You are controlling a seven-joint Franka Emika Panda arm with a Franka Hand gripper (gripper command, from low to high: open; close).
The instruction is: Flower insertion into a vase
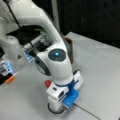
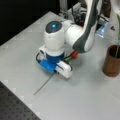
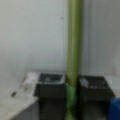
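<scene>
A flower lies flat on the grey table, its red head (image 2: 73, 54) beside the arm and its thin stem (image 2: 45, 85) trailing toward a front view's bottom left. My gripper (image 3: 73, 85) is lowered onto the table over it. In the wrist view both dark pads (image 3: 51, 86) press the green stem (image 3: 73, 45) from either side. The brown vase (image 2: 112, 61) stands upright at a front view's right, well apart from the gripper, with a green stalk (image 2: 117, 37) rising out of it. In a front view the vase (image 1: 70, 47) shows only as a brown edge behind the arm.
Lit blue equipment (image 1: 6, 67) and an orange piece (image 1: 10, 79) sit at a front view's left edge. More gear (image 2: 102, 26) stands behind the arm. A black perforated board (image 2: 15, 107) borders the table at a front view's bottom left.
</scene>
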